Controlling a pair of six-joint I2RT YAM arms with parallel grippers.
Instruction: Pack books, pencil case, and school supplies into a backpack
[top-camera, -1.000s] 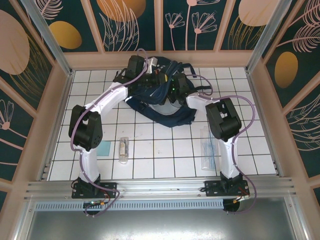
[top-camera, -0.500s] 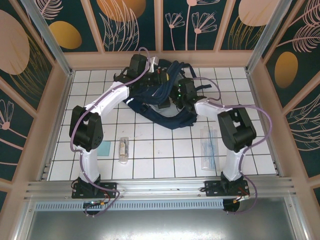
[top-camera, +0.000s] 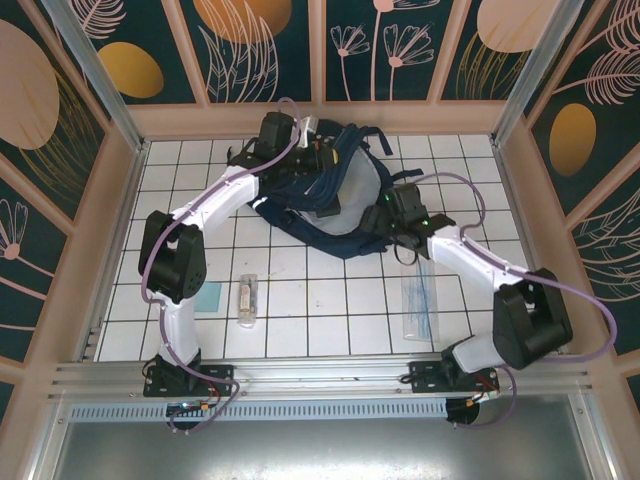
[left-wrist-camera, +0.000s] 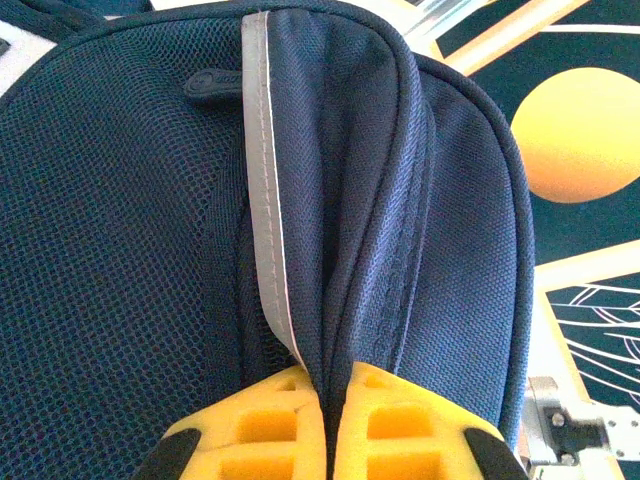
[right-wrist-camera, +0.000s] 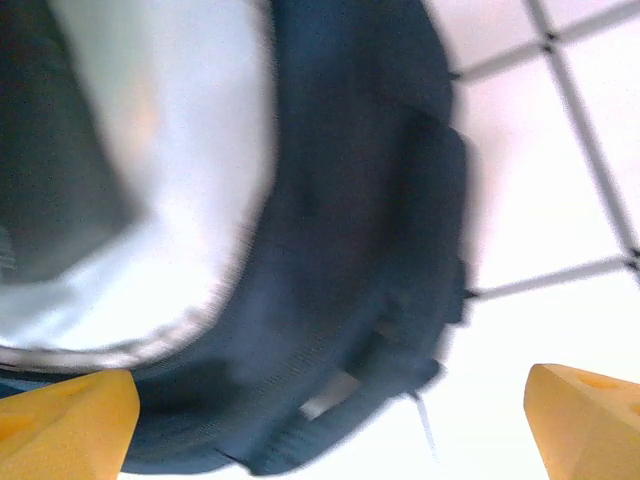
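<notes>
Gleaming white tiled table under backpack, floral panelled walls around.

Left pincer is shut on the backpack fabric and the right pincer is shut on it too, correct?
No. The left pincer is shut on the backpack fabric, but the right pincer stands wide open, gripping nothing, as the right wrist view shows.

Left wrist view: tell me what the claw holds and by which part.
The left claw pinches the large navy-blue fabric backpack by a raised fold at its grey reflective stripe.
</notes>
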